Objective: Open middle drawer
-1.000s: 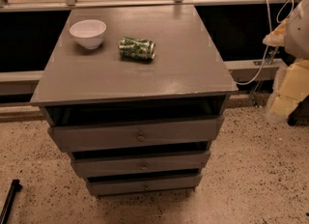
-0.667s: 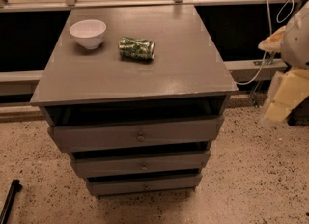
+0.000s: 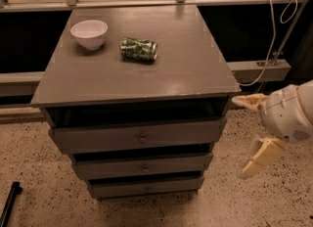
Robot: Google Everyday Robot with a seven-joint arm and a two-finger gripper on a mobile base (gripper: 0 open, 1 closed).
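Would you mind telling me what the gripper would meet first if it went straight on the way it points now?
Probably the right end of the top drawer front, not the middle drawer: the open gripper, at the right, points left toward it; depth is unclear.

Tool [image 3: 239, 138] far R, low; fingers [image 3: 264, 155] wide apart; empty

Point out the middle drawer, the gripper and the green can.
middle drawer [image 3: 176, 164]: camera view, grey front right of its knob.
gripper [image 3: 239, 138]: camera view, midway between its open fingertips, right of the cabinet [image 3: 195, 74].
green can [image 3: 139, 49]: camera view, middle of its side.
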